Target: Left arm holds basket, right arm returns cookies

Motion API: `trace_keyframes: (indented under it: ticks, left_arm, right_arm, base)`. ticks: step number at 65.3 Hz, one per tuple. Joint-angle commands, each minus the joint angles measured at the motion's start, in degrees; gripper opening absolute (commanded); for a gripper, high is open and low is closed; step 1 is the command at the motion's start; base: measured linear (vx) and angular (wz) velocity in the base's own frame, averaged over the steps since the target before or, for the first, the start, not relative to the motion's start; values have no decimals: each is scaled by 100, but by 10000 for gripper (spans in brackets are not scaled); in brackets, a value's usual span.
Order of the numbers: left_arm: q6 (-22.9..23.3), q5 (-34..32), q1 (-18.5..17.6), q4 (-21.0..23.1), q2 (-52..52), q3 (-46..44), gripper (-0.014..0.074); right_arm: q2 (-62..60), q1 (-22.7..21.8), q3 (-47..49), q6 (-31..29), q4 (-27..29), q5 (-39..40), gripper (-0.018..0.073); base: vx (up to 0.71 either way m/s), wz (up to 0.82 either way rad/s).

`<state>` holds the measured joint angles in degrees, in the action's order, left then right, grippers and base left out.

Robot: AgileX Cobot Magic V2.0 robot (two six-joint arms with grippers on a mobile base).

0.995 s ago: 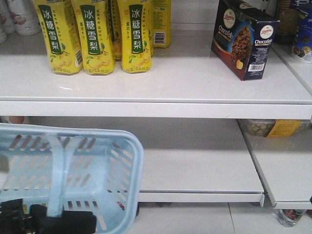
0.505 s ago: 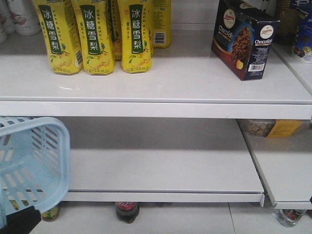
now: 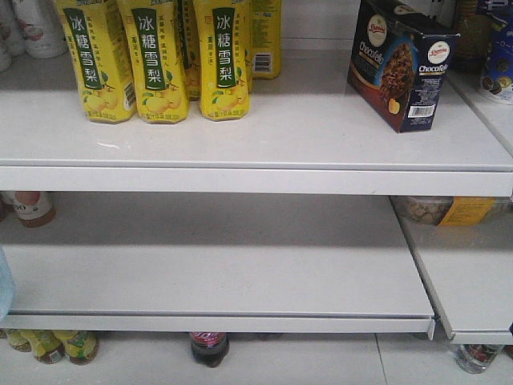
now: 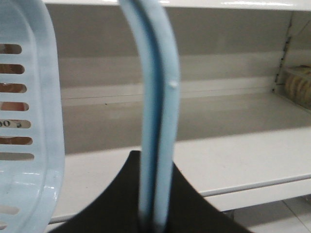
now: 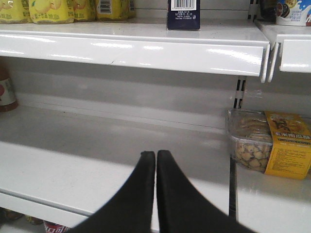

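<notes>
the left claw [image 4: 155, 213] grips the basket [image 4: 29, 121] handle [image 4: 158, 121]; the right claw [image 5: 155, 160] is closed, empty (cookies [image 3: 401, 64] stand upright on the upper shelf [image 3: 264, 152]).

Cookie box [image 3: 399, 64] dark navy and brown, white barcode side. Drink cartons [image 3: 152, 60] yellow, green labels. Basket [image 4: 29, 121] pale blue, slotted. Shelves [image 3: 264, 132] white.

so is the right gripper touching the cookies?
Apart. Right wrist view: right gripper is shut, low before the lower shelf; the cookies stand on the upper shelf, clear gap between.
</notes>
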<state>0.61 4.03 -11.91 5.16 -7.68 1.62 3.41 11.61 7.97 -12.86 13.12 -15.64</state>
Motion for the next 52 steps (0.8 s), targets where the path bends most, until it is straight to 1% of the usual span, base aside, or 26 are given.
trace_keyframes:
  ticks: [1,8,21,27,40,52]
  left_arm:
    - [388,-470,140,-516,112,-136,-6]
    - [539,-312,318,-724,331,-136,-6]
    - [584,57,679,-753,752,-130,-6]
    - [692,137,802,-882,905,-130,-6]
    - [684,279,1056,-903,916,-130,-6]
    - [684,282,1419,-883,922,-130,-6]
  right_arm:
    - [63,-32,153,-1,8,425,-8]
    - [63,-32,153,-1,8,425,-8]
    - [63,-32,153,-1,8,425,-8]
    - [63,-32,153,-1,8,425,-8]
    - [63,-32,153,-1,8,426,-8]
    - [63,-32,153,-1,8,426,-8]
  base:
    - [0,0]
    - [0,0]
    - [0,0]
    - [0,0]
    - [0,0]
    - [0,0]
